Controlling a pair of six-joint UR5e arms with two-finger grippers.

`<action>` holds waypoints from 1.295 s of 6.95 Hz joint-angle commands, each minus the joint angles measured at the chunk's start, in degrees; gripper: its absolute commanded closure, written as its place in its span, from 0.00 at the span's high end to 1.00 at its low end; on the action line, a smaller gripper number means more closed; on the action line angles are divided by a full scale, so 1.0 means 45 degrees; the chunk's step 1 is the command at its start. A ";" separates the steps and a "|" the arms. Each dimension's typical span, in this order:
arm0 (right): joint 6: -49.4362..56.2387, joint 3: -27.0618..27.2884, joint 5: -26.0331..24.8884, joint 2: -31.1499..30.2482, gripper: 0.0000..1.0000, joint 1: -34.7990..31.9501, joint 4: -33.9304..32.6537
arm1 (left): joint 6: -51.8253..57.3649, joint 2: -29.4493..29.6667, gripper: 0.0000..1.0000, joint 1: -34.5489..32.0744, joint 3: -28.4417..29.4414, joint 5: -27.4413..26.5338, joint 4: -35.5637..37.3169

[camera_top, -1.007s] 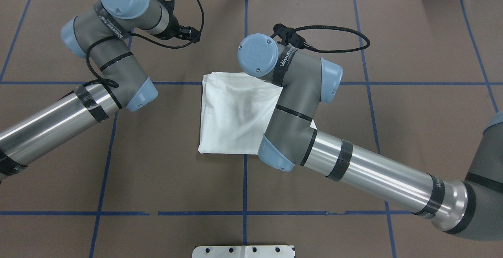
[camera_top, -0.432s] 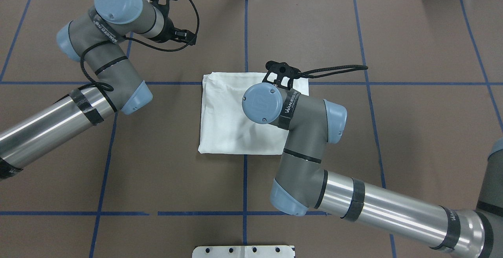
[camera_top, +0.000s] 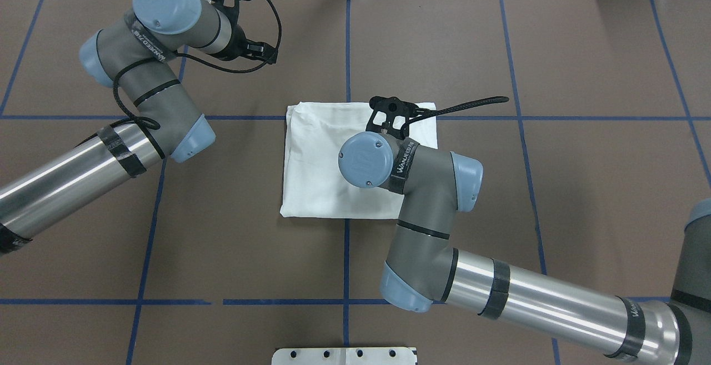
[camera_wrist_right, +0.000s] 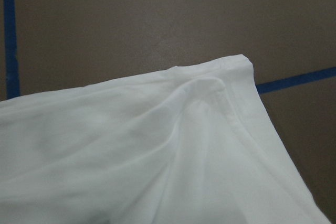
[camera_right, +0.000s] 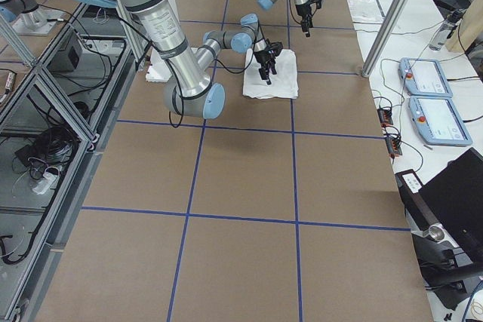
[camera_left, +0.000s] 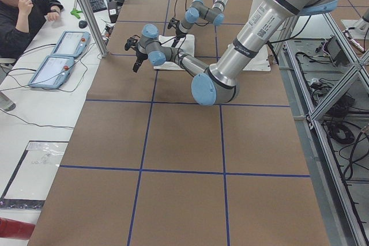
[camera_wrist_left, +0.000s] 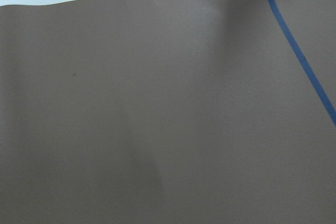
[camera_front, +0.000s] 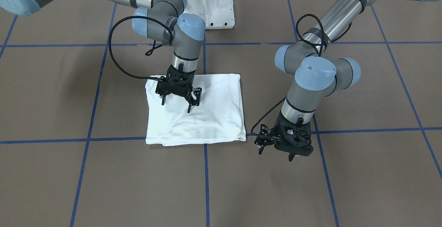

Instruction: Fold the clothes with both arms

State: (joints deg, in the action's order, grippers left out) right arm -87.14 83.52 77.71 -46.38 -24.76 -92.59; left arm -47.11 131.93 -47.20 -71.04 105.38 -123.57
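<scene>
The bench (camera_top: 583, 187) is covered in a matt brown sheet marked into large squares by blue tape (camera_top: 346, 48), evenly lit with only soft shadows. Beyond its far edge runs a white side table (camera_left: 29, 125) carrying two pendants (camera_left: 70, 43), with a dark-clothed person (camera_left: 26, 15) seated at it and an aluminium post (camera_left: 88, 15) rising near that edge. Along the near edge an aluminium frame (camera_left: 326, 182) stands over a grey floor strewn with cables (camera_left: 340, 133).

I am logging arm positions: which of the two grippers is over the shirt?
The right gripper, jaws open above the shirt. The left gripper hangs over the table beside it.
</scene>
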 commanded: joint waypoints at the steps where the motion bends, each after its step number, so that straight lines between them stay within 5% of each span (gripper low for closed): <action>1: 0.0708 -0.1906 -0.0257 0.0945 1.00 -0.0608 0.0008 | 0.0000 -0.0001 1.00 0.0000 -0.0092 0.0019 0.0000; 5: 0.2778 -0.2837 0.0110 0.1108 1.00 -0.2248 0.1175 | 0.0000 0.0019 1.00 0.0019 -0.0288 0.0020 -0.0019; 9: 0.4841 -0.2215 0.4124 0.1032 1.00 -0.4140 0.1747 | 0.0038 -0.0641 1.00 -0.0020 -0.1570 0.0716 0.0194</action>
State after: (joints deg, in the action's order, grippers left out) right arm -70.55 71.95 89.60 -41.00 -39.97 -84.88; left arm -47.07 130.90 -47.21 -75.04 106.18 -123.23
